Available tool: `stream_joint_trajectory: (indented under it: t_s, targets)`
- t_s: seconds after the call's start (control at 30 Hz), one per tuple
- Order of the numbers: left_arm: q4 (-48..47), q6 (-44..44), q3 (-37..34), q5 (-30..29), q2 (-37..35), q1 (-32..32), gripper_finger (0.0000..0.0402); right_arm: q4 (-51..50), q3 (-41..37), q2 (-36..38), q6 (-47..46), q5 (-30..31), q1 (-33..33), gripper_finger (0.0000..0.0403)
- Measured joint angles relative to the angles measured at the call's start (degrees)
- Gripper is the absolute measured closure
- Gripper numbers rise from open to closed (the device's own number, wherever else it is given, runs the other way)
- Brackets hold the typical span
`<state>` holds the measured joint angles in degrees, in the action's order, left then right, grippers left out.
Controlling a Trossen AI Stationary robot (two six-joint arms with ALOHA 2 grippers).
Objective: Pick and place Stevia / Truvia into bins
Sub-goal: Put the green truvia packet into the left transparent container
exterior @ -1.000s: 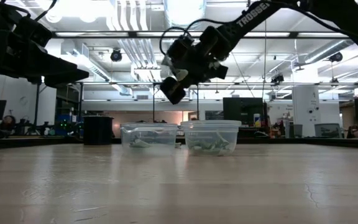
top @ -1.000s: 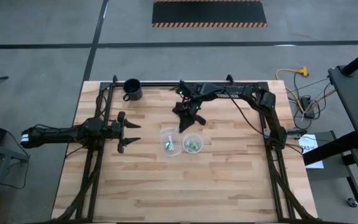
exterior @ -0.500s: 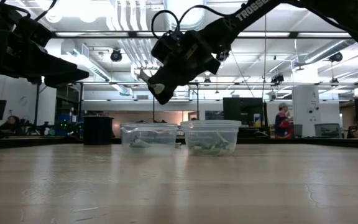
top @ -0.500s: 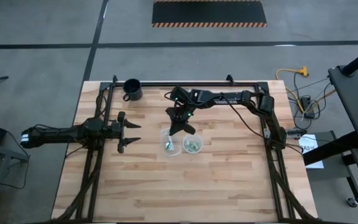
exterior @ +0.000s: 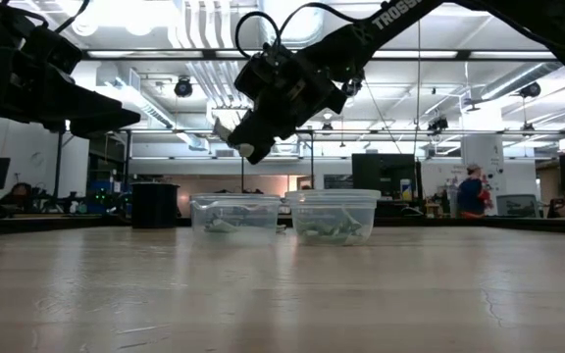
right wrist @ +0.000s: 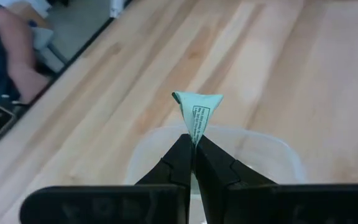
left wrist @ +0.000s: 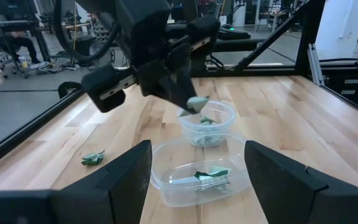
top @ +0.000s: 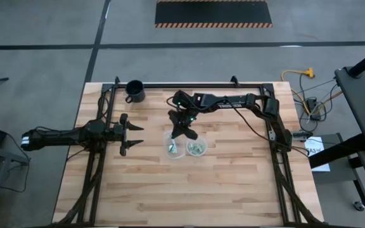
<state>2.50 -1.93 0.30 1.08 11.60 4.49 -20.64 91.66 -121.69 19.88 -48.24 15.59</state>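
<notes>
1 packet (right wrist: 196, 112) is sticking out past our clenched right gripper (top: 184, 132), hanging just above the left bin (top: 173, 144) at frame centre. Both bins, including the right one (top: 196, 147), are holding packets already. Our left gripper (top: 129, 134) is waiting mid-left, parted and empty.

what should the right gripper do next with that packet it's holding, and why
Probably lower a little and open. The right gripper is shut on a green packet and hangs above the left bin, whose rim shows just beyond the fingertips.
</notes>
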Motion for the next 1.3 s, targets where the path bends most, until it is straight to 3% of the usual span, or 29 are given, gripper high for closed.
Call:
stream_joint_trajectory:
  t_s: [0.33,0.5,1.3]
  targets:
    - [0.0,0.0,0.0,0.0,0.0,0.0,0.0162,-0.1,0.0,0.0,-4.8,1.8,-0.7,0.0393]
    - [0.0,0.0,0.0,0.0,0.0,0.0,0.0162,-0.1,0.0,0.0,-4.9,2.8,-1.1,0.0367]
    - [0.0,0.0,0.0,0.0,0.0,0.0,0.0162,-0.1,0.0,-0.3,-9.9,3.3,-2.2,0.0126]
